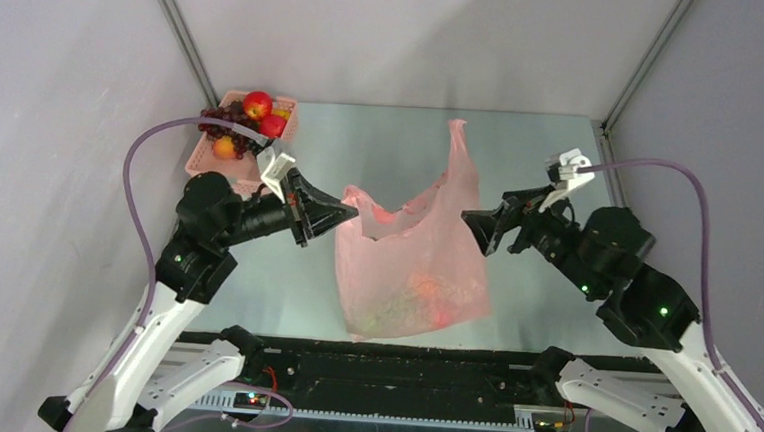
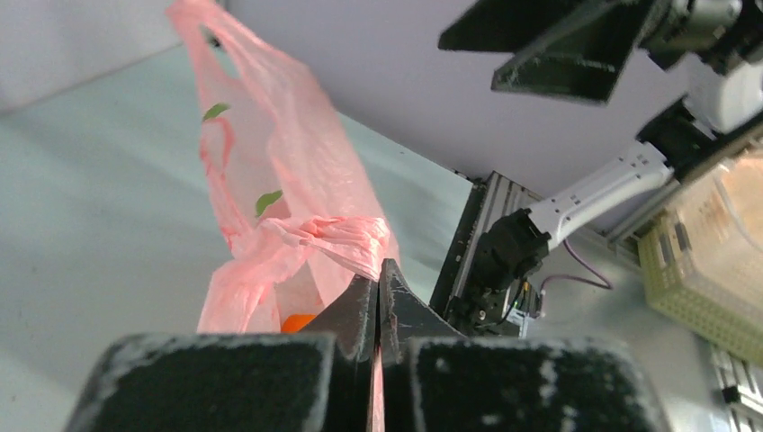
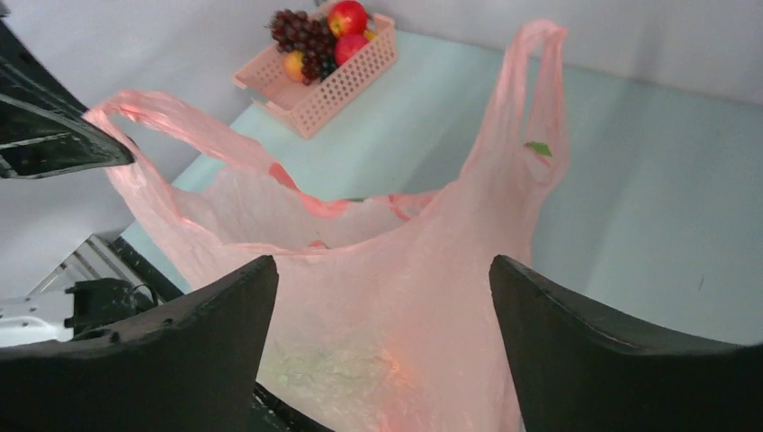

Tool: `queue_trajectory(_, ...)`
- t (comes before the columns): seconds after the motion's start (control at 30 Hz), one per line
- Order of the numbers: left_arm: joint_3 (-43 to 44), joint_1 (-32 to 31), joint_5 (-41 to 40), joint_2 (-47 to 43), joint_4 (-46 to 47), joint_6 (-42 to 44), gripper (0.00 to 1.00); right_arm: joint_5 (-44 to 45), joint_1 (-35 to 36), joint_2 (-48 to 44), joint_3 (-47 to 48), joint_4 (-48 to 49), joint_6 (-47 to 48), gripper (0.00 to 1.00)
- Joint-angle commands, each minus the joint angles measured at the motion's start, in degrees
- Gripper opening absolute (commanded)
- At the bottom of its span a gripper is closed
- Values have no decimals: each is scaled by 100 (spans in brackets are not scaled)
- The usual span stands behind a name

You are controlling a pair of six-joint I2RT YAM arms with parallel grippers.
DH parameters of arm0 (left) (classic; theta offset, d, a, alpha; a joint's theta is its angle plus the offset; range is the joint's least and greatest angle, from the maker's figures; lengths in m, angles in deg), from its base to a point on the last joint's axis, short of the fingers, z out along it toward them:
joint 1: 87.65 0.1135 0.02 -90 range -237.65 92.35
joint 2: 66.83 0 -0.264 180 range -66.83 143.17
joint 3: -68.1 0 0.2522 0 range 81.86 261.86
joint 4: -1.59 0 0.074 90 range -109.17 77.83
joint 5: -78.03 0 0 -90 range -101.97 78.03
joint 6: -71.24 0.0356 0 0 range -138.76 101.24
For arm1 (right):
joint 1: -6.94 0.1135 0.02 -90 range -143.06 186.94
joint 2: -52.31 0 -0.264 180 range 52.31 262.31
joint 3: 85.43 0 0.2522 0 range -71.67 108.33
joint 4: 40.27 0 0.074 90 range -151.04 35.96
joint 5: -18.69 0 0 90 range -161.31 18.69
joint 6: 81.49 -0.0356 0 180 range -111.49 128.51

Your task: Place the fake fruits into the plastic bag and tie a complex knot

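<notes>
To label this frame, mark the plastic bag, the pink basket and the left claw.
plastic bag (image 1: 409, 278), top view, lower body.
pink basket (image 3: 346, 85), right wrist view, lattice side wall.
left claw (image 1: 351, 214), top view, closed fingertips.

A pale grey-green table (image 1: 551, 166) with a dull sheen fills the middle. Behind the table stands a plain grey-white back wall (image 1: 409, 37), and side walls (image 1: 54, 106) of the same colour flank it. Slanting metal posts (image 1: 181, 33) meet the table's far corners. A black rail (image 1: 398, 377) runs along its near edge. The light is soft and even.
</notes>
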Motion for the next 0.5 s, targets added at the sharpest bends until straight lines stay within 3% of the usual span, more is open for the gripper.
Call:
queue_trajectory(0.0, -102, 33, 959, -189, 366, 718, 0, -639, 3, -114, 675, -80, 681, 94)
queue_trajectory(0.17, -251, 33, 1227, -386, 387, 1007, 0, -2037, 125, 309, 1045, 231, 1100, 96)
queue_trajectory(0.47, -837, -22, 1329, -546, 674, 975, 0, -2249, 725, 1816, 1591, 1051, 569, 91)
